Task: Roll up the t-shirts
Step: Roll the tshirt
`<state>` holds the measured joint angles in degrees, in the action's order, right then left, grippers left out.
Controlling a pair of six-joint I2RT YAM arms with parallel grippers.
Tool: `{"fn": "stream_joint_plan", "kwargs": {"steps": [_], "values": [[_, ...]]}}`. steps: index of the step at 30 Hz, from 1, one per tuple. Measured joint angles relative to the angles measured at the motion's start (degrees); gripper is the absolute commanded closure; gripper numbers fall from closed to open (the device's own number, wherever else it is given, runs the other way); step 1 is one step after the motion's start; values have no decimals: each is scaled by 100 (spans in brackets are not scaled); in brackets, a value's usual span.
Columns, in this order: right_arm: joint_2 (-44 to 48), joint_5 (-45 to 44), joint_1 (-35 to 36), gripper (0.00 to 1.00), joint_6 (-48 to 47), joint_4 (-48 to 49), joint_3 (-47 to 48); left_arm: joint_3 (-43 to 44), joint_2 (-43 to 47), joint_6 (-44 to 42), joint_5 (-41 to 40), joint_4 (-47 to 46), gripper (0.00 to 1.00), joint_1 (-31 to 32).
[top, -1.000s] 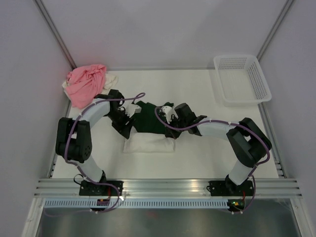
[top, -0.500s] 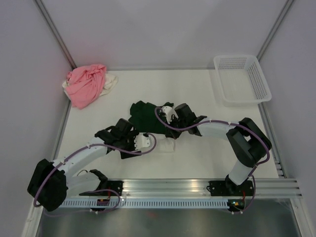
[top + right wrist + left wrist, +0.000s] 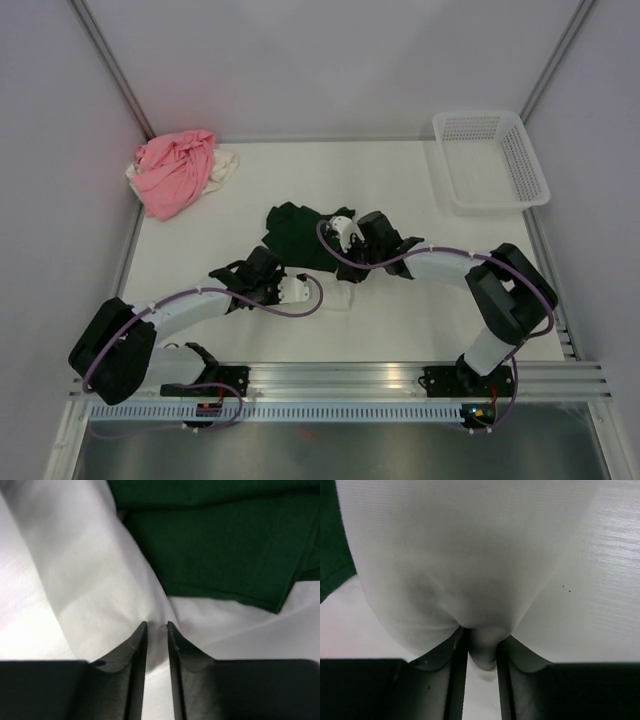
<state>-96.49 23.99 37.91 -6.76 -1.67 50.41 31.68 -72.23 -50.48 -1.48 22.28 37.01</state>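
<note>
White bench [image 3: 420, 320], grey walls round it. Nearest the bases, L pincer [image 3: 480, 632] was clamped on a bunched fold of the white tee [image 3: 470, 555], cloth bulging btwn the fingers. Just beyond, R pincer [image 3: 156, 626] sat nearly together, letting go of the same tee's edge, w/ the dark green tee [image 3: 225, 545] lying against it. Judgement: the step was gathering the white tee for a roll. To do it well, free it from the green one first, draw both grips apart evenly so the cloth goes flat & taut, then roll low to the bench w/ edges aligned. Far left corner: pink tee [image 3: 175, 170] heaped w/ cream tee [image 3: 226, 166], untouched. Far right: basket [image 3: 527, 170].
</note>
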Motion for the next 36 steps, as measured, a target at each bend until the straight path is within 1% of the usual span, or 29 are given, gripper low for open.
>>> {"fn": "stream_joint_plan", "kwargs": {"steps": [1, 3, 4, 5, 6, 8, 11, 17, 25, 27, 28, 29, 30, 31, 34, 36], "values": [[168, -11, 2, 64, -81, 42, -136, -28, -7, -11, -35, -55, 79, 4], [675, -61, 28, 57, -308, 98, -479, -76, 2, -20, -109, -129, 88, 9], [1005, -103, 50, 57, -492, 83, -680, -81, 4, -20, -125, -146, 97, 9], [1338, -153, 107, 55, -728, 101, -879, -81, 13, -7, -138, -149, 98, 9], [1657, -219, 214, 51, -957, 144, -1075, -81, 26, -15, -138, -142, 98, 9], [2188, -358, 562, 48, -1416, 205, -1460, -79, 50, -9, -125, -122, 98, 4], [2562, -566, 1145, 46, -1871, 313, -1856, -7, 76, 9, -72, 22, 98, -20], [2267, -1213, 1685, 45, -2398, 669, -1941, 201, 146, 85, 223, 339, 98, -116], [1488, -1663, 1978, 45, -2865, 1115, -1941, 308, 232, 116, 579, 682, 98, -334], [1377, -1775, 2013, 50, -2929, 1132, -1917, 356, 234, 116, 645, 737, 98, -374], [1311, -1847, 2026, 57, -2955, 1123, -1875, 382, 234, 116, 675, 776, 98, -398], [1241, -1912, 2033, 85, -2983, 1113, -1823, 409, 234, 116, 719, 811, 98, -417], [1189, -1985, 2037, 94, -3012, 1099, -1773, 426, 234, 116, 754, 828, 98, -431], [1161, -2039, 2039, 99, -2981, 1080, -1733, 455, 234, 116, 789, 872, 98, -450], [1143, -2118, 2035, 100, -3010, 938, -1613, 535, 234, 116, 892, 1032, 98, -507], [1193, -2022, 2009, 100, -2992, 761, -1563, 651, 232, 114, 1045, 1248, 98, -562]]}}
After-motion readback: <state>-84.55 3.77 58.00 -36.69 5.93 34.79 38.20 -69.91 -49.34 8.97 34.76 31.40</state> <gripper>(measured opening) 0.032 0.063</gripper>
